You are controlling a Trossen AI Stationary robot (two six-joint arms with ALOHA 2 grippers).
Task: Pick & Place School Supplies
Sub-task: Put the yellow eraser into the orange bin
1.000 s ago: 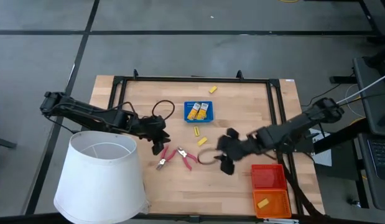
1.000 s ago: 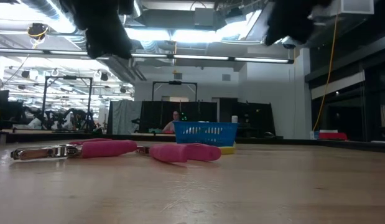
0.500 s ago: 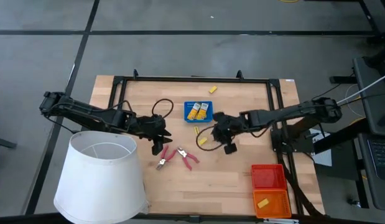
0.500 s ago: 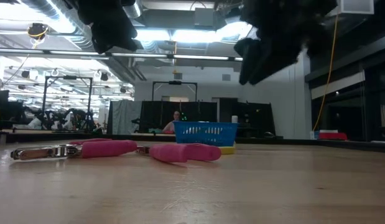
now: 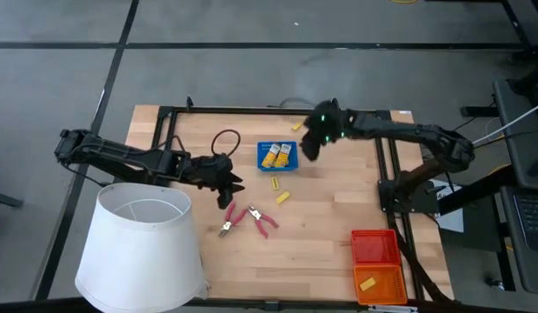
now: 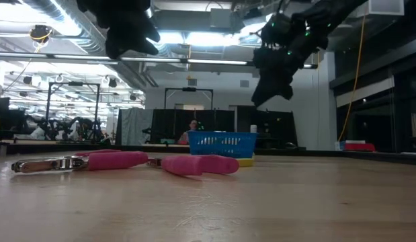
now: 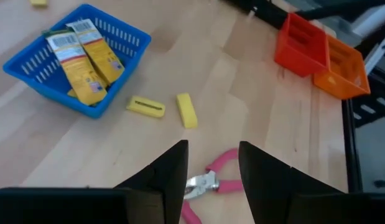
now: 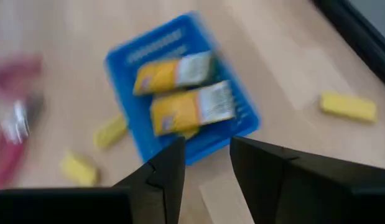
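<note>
Two red-handled pliers [image 5: 231,223] [image 5: 262,222] lie flat on the wooden table. My left gripper [image 5: 227,187] hangs open above and just left of them; in its wrist view one pair of pliers [image 7: 211,183] shows below the empty gap. A blue tray [image 5: 277,156] holds yellow packs [image 7: 86,62]. Two small yellow blocks [image 5: 275,183] [image 5: 282,197] lie near it, and a third [image 5: 297,125] lies by the far edge. My right gripper [image 5: 310,148] hovers open beside the tray's right side with nothing between its fingers [image 8: 208,165].
A big white lampshade [image 5: 142,243] stands at the near left corner. A red tray [image 5: 374,246] and an orange tray [image 5: 377,283] holding a yellow block sit at the near right. A black frame [image 5: 269,110] runs round the table's far part.
My right gripper has swung fast from the middle of the table, just right of the pliers, toward the far edge, past the yellow blocks, and now hangs beside the blue tray. The supplies lie where they were.
</note>
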